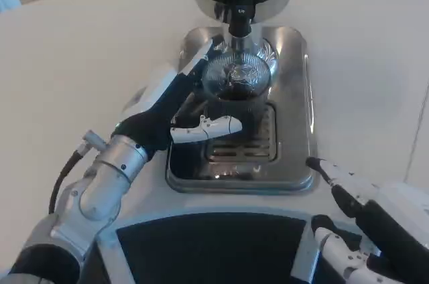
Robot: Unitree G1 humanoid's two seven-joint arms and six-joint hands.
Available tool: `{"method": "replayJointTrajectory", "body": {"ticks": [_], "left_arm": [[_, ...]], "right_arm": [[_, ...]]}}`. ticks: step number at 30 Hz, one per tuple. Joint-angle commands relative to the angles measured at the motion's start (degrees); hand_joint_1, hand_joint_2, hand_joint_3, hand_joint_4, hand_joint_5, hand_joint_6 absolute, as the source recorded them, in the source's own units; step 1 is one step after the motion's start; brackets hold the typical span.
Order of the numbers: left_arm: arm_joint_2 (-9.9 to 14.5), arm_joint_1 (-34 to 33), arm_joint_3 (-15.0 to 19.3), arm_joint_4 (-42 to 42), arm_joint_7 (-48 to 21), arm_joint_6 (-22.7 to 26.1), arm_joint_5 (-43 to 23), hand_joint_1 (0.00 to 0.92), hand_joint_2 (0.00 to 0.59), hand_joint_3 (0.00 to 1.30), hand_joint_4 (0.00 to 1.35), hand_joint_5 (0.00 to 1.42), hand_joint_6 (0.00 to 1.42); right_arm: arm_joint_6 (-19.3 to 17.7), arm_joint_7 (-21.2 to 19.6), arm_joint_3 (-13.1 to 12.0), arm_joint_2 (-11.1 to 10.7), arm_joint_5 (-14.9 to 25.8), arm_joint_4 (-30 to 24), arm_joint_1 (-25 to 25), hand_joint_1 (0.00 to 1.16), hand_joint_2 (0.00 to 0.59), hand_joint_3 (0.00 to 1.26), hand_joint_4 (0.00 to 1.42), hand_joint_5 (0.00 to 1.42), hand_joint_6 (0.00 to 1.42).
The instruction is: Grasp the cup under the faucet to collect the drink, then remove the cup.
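Steel tray (295, 96) rim frames cup (236, 83) beside open left hand (179, 106)

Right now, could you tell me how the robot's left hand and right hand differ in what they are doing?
The left hand reaches over the metal tray and is open beside the cup under the faucet; the right hand holds nothing.
The left hand is stretched toward the dispenser; the right hand waits near the table's front edge, beside the tray.
Both have white and black fingers.
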Motion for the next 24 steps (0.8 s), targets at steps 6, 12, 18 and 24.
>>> {"method": "replayJointTrajectory", "body": {"ticks": [6, 12, 18, 24], "left_arm": [[-0.79, -1.61, -1.76, 1.36, 1.5, 3.04, 2.6, 0.379, 0.07, 0.0, 0.0, 0.38, 0.32], [-1.08, -2.36, -2.5, 2.25, 2.1, 3.27, 2.55, 0.377, 0.071, 0.0, 0.02, 0.41, 0.36], [-1.46, -2.75, -3.01, 2.79, 3.17, 3.21, 2.57, 0.377, 0.071, 0.03, 0.13, 0.5, 0.5], [-1.92, -2.63, -3.56, 3.02, 5.77, 3.3, 3.25, 0.383, 0.075, 0.18, 0.26, 0.62, 0.63]], "right_arm": [[0.97, 0.18, -0.14, 1.7, -0.17, -0.87, 0.17, 0.03, 0.584, 0.0, 0.0, 0.0, 0.0], [2.19, 0.47, 0.62, 1.24, -0.78, -0.87, -0.2, 0.02, 0.578, 0.0, 0.0, 0.0, 0.0], [3.26, 0.44, 1.29, 0.92, -1.41, -0.87, -0.31, 0.01, 0.576, 0.0, 0.0, 0.0, 0.0], [3.58, 0.31, 1.94, 0.84, -2.03, -0.87, 0.25, 0.01, 0.561, 0.0, 0.0, 0.0, 0.0]]}}
